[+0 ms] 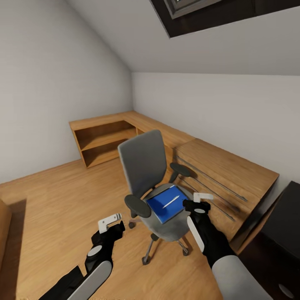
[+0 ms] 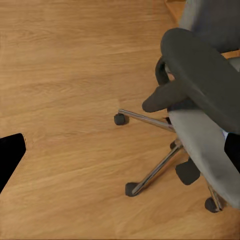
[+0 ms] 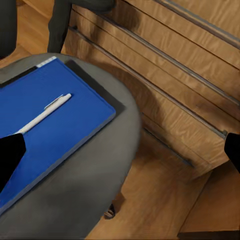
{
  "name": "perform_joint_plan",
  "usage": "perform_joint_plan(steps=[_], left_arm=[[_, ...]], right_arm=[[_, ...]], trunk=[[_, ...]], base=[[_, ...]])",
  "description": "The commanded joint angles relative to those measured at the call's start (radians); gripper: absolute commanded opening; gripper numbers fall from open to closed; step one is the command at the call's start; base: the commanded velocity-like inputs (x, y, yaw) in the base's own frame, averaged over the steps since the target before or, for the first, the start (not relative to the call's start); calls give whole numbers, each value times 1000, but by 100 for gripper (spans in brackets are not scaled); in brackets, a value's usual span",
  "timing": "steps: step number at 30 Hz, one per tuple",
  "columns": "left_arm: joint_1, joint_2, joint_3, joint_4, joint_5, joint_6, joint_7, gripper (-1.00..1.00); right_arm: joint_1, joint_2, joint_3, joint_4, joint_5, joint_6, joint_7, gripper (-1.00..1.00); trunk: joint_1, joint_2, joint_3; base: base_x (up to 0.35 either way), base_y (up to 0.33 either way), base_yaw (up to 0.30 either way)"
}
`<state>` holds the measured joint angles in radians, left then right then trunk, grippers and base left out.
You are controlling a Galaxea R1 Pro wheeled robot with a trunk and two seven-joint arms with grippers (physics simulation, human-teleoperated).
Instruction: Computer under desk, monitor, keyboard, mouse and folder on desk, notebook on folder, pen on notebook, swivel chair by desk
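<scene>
Two jaws, gaps unreadable, right gripper [image 1: 203, 203] just beside folder [image 1: 166, 204] on swivel chair [image 1: 143, 166]

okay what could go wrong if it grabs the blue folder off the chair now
The pen lies loose on the folder; tilting the folder in a lift would likely roll it off onto the floor. The swivel chair stands on castors, so a push from the right gripper could roll or spin it away. The oak drawer unit close beside the seat crowds the right arm.
</scene>
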<state>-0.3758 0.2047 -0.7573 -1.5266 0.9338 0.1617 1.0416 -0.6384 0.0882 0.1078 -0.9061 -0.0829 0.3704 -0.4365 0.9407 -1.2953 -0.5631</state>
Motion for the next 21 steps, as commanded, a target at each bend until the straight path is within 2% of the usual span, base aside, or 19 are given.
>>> perform_joint_plan(steps=[1,11,21], left_arm=[[-2,3,-2,-1,1,-3,6,100],[-2,5,-2,-1,2,-16,6,100],[-2,5,-2,-1,2,-15,6,100]], right_arm=[[0,-1,10,0,-9,4,-8,100],[0,-2,16,1,-10,4,-7,100],[2,-5,15,2,-12,4,2,100]], trunk=[[0,-1,-2],[0,-1,-7],[0,-1,-8]], base=[[0,0,249],[0,0,233],[0,0,26]])
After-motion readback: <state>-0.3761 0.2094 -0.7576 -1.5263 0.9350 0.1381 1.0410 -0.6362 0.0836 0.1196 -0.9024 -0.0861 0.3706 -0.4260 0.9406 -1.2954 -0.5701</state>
